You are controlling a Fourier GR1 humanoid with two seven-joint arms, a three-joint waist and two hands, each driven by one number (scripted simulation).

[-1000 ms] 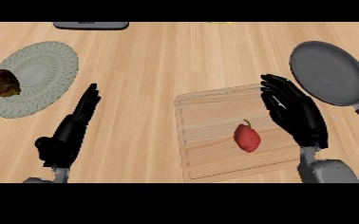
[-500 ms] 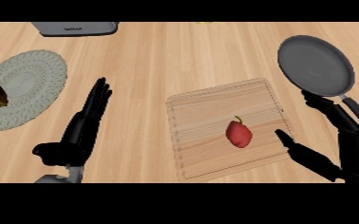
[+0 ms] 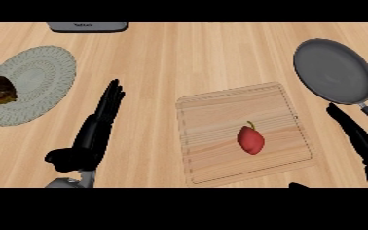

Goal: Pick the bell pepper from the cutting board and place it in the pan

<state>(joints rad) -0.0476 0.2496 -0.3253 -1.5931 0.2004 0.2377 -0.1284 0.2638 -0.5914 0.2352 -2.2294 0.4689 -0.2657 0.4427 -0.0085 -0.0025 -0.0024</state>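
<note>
The red bell pepper [image 3: 250,139] lies on the cutting board [image 3: 215,126], left of the right hand [image 3: 350,129], with its long axis nearly up-down in the view and its green stem pointing away from the robot. The right hand is open with straight fingers, just below the pan [image 3: 334,70] and touching nothing. The left hand [image 3: 93,131], well left of the board, is also relaxed and open.

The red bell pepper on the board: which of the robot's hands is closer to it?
Right. The right hand shows at the view's right edge, just past the cutting board holding the bell pepper. The left hand is held above the counter, well left of the board.
</note>
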